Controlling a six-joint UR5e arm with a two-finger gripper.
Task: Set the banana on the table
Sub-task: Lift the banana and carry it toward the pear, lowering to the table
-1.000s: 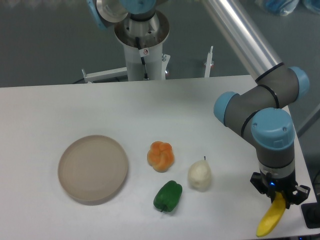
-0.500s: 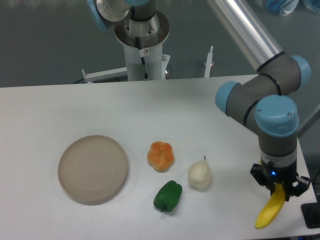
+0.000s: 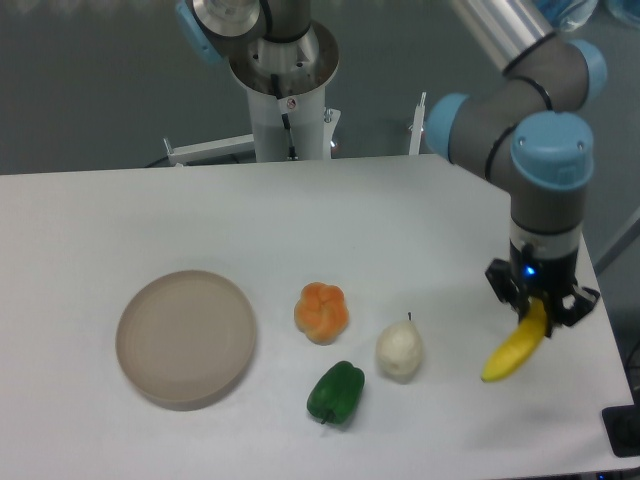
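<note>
Since the earlier frames the hand [image 3: 539, 312] and the banana [image 3: 512, 350] have shifted up and left in view, away from the near right edge of the worktop [image 3: 300, 220]; the banana's lower tip now sits over open white surface rather than close to the near edge. Plate [image 3: 186, 337], orange fruit [image 3: 321, 312], pear [image 3: 399, 351] and green pepper [image 3: 335, 392] are unchanged.

Hidden or unclear: the banana's upper end is covered by the fingers, and the fingertips themselves are dark and hard to separate from the wrist housing. The lower tip hangs clear of the worktop. The upper arm is cut off at the top edge of the view.

Pose: wrist points down at a tilt over the right part of the worktop, with the grey elbow joints and blue caps stacked above it. Hand pinches the banana at its top end; the fruit hangs tilted, lower tip pointing down-left, to the right of the pear and apart from it
</note>
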